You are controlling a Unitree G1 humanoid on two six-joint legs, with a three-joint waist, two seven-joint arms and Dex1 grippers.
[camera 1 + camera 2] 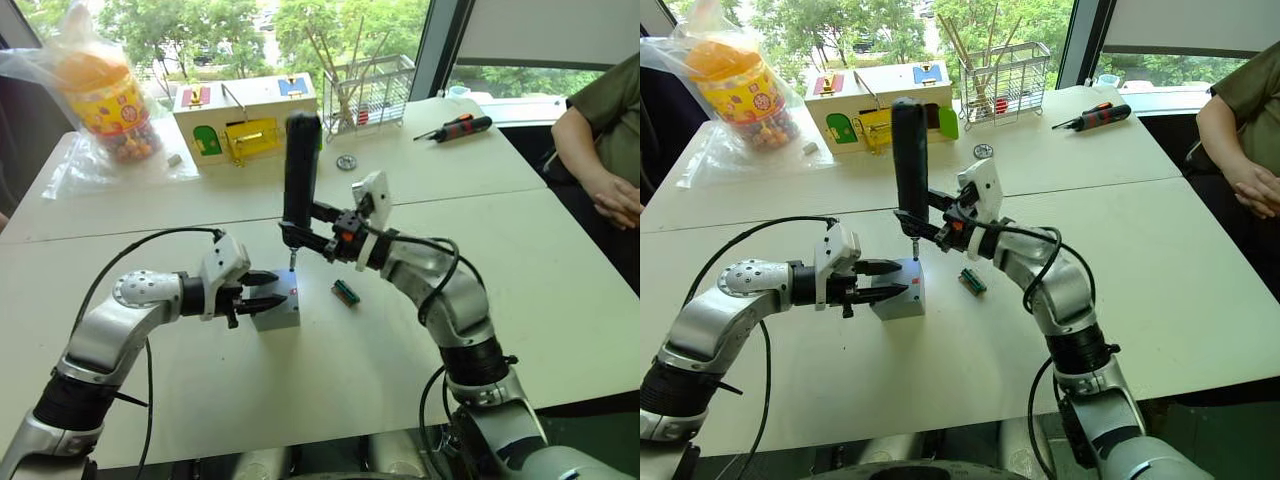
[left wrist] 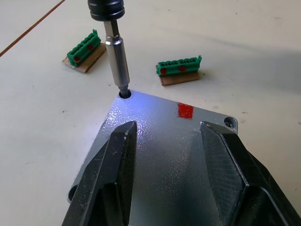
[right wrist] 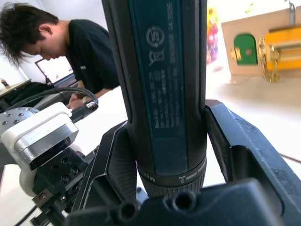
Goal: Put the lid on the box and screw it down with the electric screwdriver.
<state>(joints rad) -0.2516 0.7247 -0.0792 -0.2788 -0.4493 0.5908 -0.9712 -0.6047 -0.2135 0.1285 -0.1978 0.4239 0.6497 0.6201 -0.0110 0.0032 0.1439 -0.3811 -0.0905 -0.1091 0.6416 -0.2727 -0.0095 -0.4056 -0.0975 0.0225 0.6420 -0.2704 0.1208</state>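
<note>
Right hand [image 1: 930, 222] is clamped around the electric screwdriver [image 1: 909, 160], holding it upright with its bit set in a corner screw hole of the lid [image 2: 164, 155]. Left hand [image 1: 880, 280] has its two fingers [image 2: 117, 160] spread apart, resting on the lid atop the box [image 1: 898, 292], gripping nothing. Two green connector blocks [image 2: 181, 68] lie just beside the box on the bench [image 1: 1140, 260].
</note>
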